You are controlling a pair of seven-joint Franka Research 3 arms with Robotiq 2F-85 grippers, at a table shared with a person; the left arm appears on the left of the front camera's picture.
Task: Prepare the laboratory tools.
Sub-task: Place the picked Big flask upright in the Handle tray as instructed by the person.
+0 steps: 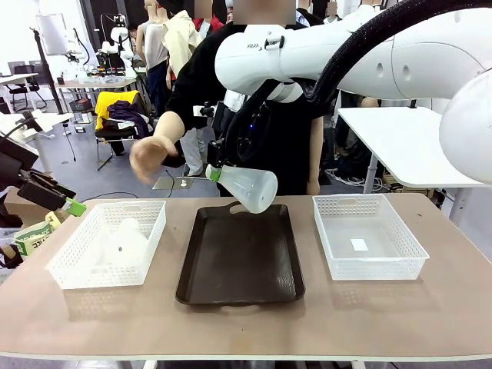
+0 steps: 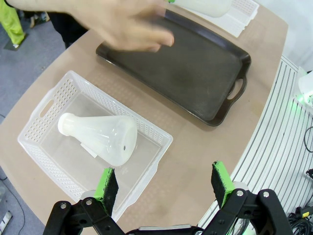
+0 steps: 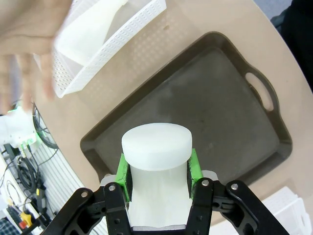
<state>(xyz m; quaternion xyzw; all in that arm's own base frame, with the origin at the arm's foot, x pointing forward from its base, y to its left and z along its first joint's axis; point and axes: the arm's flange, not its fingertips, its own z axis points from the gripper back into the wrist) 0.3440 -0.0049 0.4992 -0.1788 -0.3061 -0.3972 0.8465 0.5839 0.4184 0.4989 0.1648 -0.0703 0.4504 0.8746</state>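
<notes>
My right gripper (image 1: 214,174) is shut on the neck of a frosted-white conical flask (image 1: 255,188), holding it tilted in the air over the far edge of the dark brown tray (image 1: 238,269). In the right wrist view the flask's mouth (image 3: 156,142) sits between the green pads (image 3: 123,172). A second flask (image 1: 123,238) lies on its side in the left white basket (image 1: 73,265). My left gripper (image 2: 165,185) hangs open above the table's near left edge, beside that basket (image 2: 54,103) and its flask (image 2: 100,139); it also shows at the far left (image 1: 68,203).
A person stands across the table with a hand (image 1: 154,150) raised and blurred above the left basket's far side. A white basket (image 1: 369,234) holding just a small label stands right of the tray. Bare tabletop runs along the front edge.
</notes>
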